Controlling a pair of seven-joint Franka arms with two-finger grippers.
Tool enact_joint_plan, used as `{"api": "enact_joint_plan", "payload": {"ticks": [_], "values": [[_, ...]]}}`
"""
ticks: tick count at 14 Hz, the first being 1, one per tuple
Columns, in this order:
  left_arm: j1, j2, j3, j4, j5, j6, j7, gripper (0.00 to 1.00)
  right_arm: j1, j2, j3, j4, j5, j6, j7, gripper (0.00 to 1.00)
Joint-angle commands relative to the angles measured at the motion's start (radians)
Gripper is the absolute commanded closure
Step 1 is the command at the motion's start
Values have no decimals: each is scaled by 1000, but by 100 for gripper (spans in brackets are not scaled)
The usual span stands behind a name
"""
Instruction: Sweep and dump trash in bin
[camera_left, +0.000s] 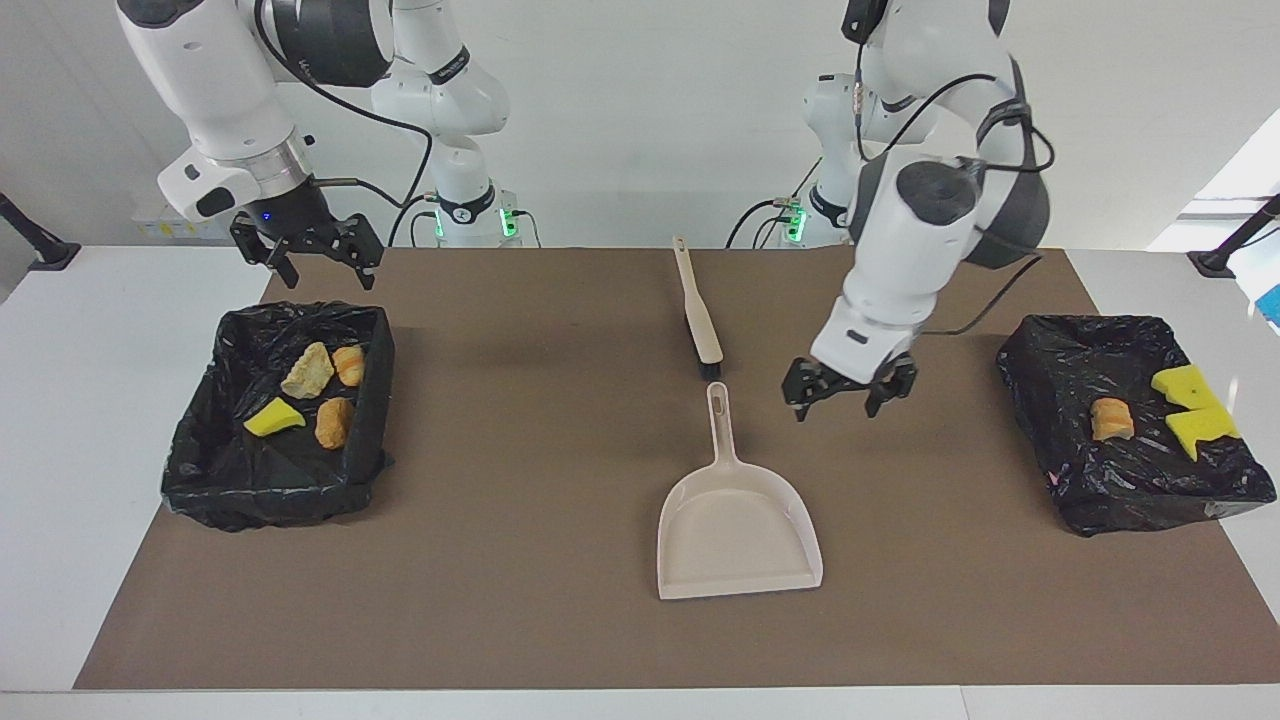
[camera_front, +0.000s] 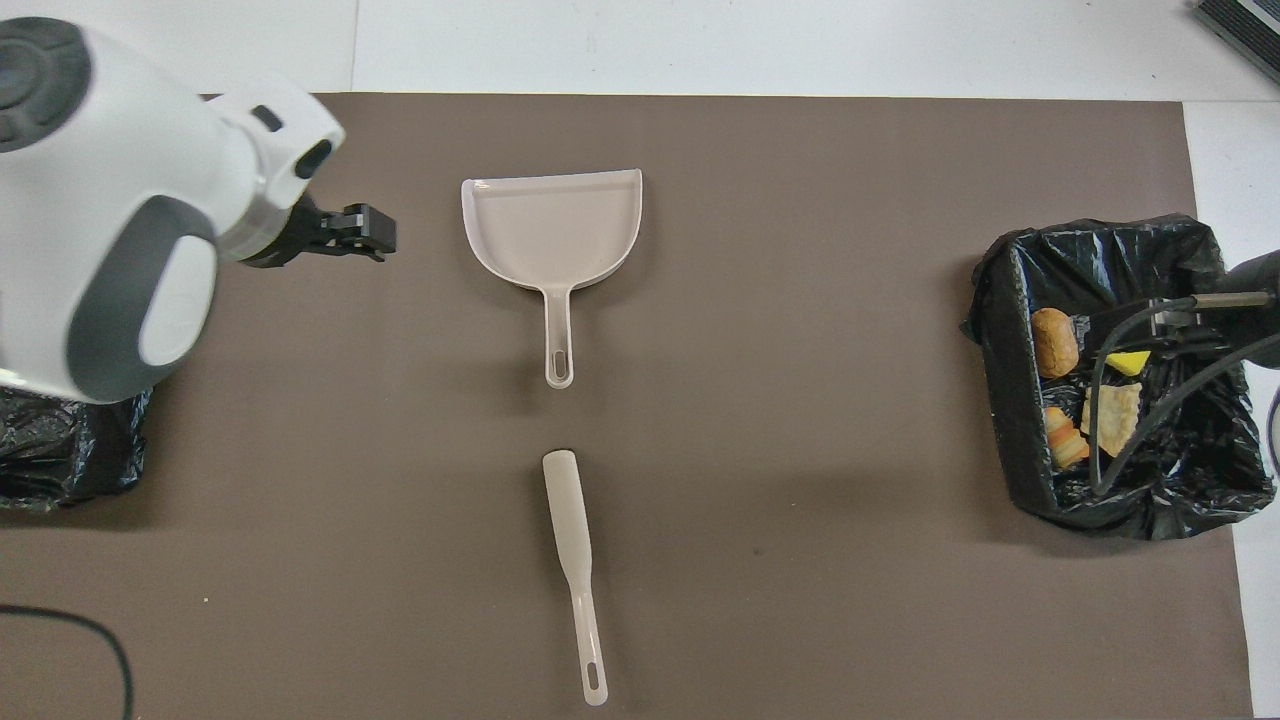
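Note:
The trash lies in two black-lined bins. The bin (camera_left: 200, 480) at the right arm's end holds several pieces: a pale tan chunk (camera_left: 307, 372), two orange chunks (camera_left: 334, 422) and a yellow scrap (camera_left: 272, 418). The bin (camera_left: 1050, 470) at the left arm's end holds one bread chunk (camera_left: 1112, 418) and two yellow sponge scraps (camera_left: 1195, 410). My right gripper (camera_left: 325, 278) is open and empty in the air over its bin. My left gripper (camera_left: 838, 408) is open and empty over the mat beside the dustpan's handle.
An empty beige dustpan (camera_left: 735, 530) lies mid-mat, its handle pointing to the robots. A beige brush (camera_left: 700, 320) lies in line with it, nearer the robots. Both also show in the overhead view: the dustpan (camera_front: 550, 225) and the brush (camera_front: 575, 560). A brown mat (camera_left: 520, 450) covers the table.

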Motion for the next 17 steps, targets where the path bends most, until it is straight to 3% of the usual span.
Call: {"api": "enact_joint_plan", "payload": {"ticks": [1, 5, 10, 17], "values": [[73, -149, -10, -104, 0, -70, 87, 0, -2, -9, 2, -17, 17, 27, 11, 0], [139, -240, -4, -71, -9, -190, 179, 0, -2, -9, 2, -17, 17, 27, 11, 0], [209, -217, 7, 76, -73, -369, 282, 0, -2, -9, 2, -17, 17, 27, 11, 0], [211, -220, 4, 84, -63, -389, 285, 0, -2, -11, 2, -17, 17, 27, 11, 0]]}}
